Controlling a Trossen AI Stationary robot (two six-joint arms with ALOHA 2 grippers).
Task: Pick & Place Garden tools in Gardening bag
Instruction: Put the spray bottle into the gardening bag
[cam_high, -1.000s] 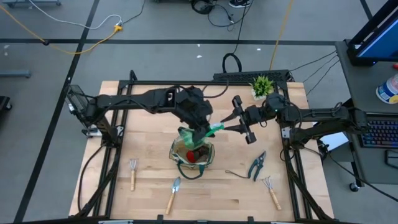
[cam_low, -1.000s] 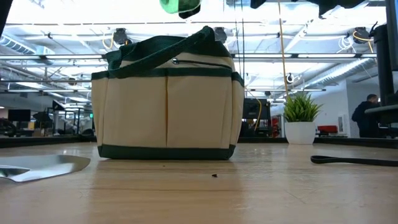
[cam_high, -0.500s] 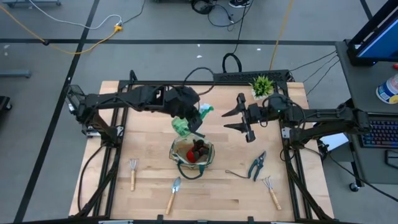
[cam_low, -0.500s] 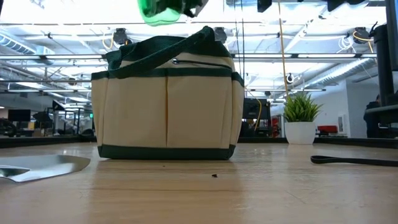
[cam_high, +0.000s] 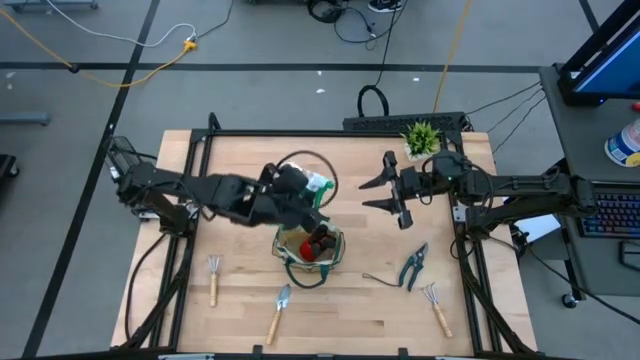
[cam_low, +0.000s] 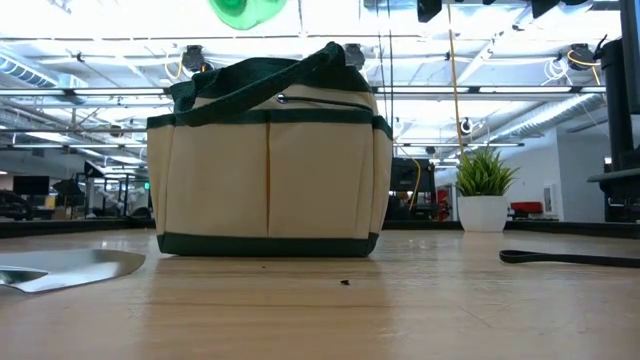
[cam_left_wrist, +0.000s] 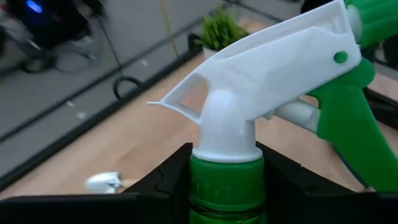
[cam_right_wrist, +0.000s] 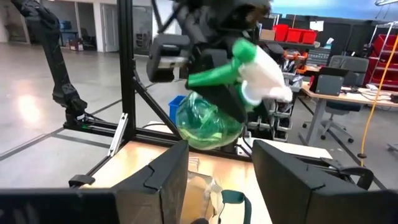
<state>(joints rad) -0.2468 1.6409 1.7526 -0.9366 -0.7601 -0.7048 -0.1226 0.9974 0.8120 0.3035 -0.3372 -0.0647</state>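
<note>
My left gripper (cam_high: 303, 196) is shut on the green spray bottle (cam_high: 316, 186) with its white nozzle head (cam_left_wrist: 261, 74), high above the table by the far side of the beige gardening bag (cam_high: 310, 250). The bottle's round green body shows in the right wrist view (cam_right_wrist: 208, 121) and at the top of the low view (cam_low: 245, 10). The bag (cam_low: 270, 160) stands on its base, with a red item and a dark item (cam_high: 314, 243) inside. My right gripper (cam_high: 383, 191) is open and empty, right of the bottle. My left gripper pinches the bottle's green neck collar (cam_left_wrist: 225, 182), just under the white nozzle head, between its two fingers (cam_left_wrist: 171, 180), one on each side. The bottle is lifted clear and tilted, its body hanging below the gripper (cam_right_wrist: 208, 121) and its nozzle pointing away from the wrist.
On the table lie a fork-rake (cam_high: 213, 278), a trowel (cam_high: 281, 311), teal-handled shears (cam_high: 413, 265) and another rake (cam_high: 435, 305) near the front. A potted plant (cam_high: 421, 137) stands at the far right. A black cable loop (cam_high: 300, 165) on my left arm arches above the table.
My left gripper has carried the spray bottle away from my right gripper, toward the table's left, and has turned, so the bottle now points differently; the left arm has drawn back and lies lower across the table. My right gripper has stayed in place and opened a little.
</note>
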